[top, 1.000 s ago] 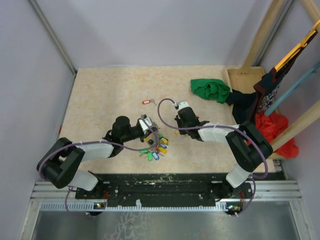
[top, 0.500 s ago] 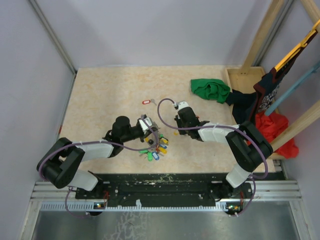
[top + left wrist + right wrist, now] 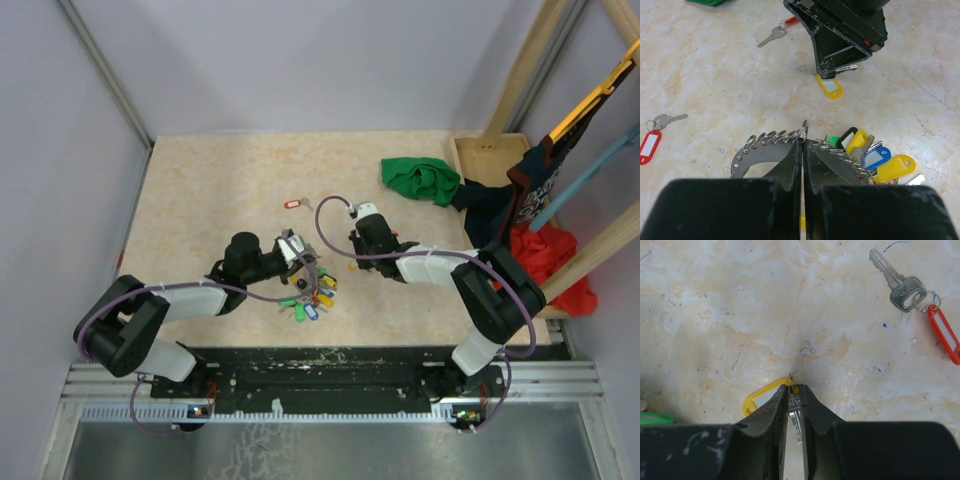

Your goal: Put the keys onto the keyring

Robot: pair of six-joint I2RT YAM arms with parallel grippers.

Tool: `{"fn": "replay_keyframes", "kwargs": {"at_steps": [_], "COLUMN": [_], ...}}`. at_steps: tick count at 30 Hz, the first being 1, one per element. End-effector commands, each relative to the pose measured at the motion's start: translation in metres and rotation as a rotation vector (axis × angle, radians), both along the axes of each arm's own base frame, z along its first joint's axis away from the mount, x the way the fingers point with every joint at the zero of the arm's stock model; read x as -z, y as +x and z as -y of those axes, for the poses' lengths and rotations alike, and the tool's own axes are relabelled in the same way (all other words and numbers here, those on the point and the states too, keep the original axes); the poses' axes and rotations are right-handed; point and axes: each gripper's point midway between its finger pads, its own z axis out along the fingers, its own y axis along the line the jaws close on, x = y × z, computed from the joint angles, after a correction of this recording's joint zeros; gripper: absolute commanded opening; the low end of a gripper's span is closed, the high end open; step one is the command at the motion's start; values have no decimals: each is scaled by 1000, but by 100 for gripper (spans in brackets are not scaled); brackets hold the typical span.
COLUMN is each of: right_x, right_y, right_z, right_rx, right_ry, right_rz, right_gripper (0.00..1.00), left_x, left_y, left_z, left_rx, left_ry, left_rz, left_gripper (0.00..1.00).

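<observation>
Right wrist: one key (image 3: 794, 407) in tool (image 3: 794, 389), one red-tagged key (image 3: 905, 290)

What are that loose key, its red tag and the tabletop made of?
The key looks like bare silvery metal: it glints. Its red tag seems glossy plastic around a pale label. The tabletop looks like mottled beige laminate or stone, scuffed; I cannot tell which.

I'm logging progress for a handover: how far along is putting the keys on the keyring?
Done: many tagged keys already hang on the keyring, which the left tool pinches shut. In hand: the right tool grips a yellow-tagged key low at the table, apart from the ring. Left: threading it on. A red-tagged key and another key lie loose.
</observation>
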Motion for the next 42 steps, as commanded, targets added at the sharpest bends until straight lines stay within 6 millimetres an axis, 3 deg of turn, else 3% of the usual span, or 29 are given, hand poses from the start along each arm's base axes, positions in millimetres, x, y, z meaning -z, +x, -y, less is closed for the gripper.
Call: {"fn": "replay_keyframes", "kwargs": {"at_steps": [1,18,20,29,36,37,42], "right_x": [-19,-21,-9,-2,-9,-23,-33], "right_y": [15,18,17,8,6,7,7], "right_z": [-16,-17,-15,-17,-16,-18,-21], "right_rx": [31,79,80,52,47,45,36], "right_ry": [69,58,28,-2,-6,16,44], "right_rz": [47,58,34,2,7,34,49], "right_gripper": [16,15,14,13,15,15,16], "left_x": [-16,-16,-16,-16,-16,-16,-16], "left_y": [4,4,4,5,5,4,4], "left_z": [5,5,5,6,6,6,5], "left_rx": [12,11,11,12,12,11,11], "left_ry": [-42,-43,-42,-41,-43,-42,-43], "left_rz": [37,39,38,37,38,36,35], "left_gripper": [0,0,0,0,0,0,0]}}
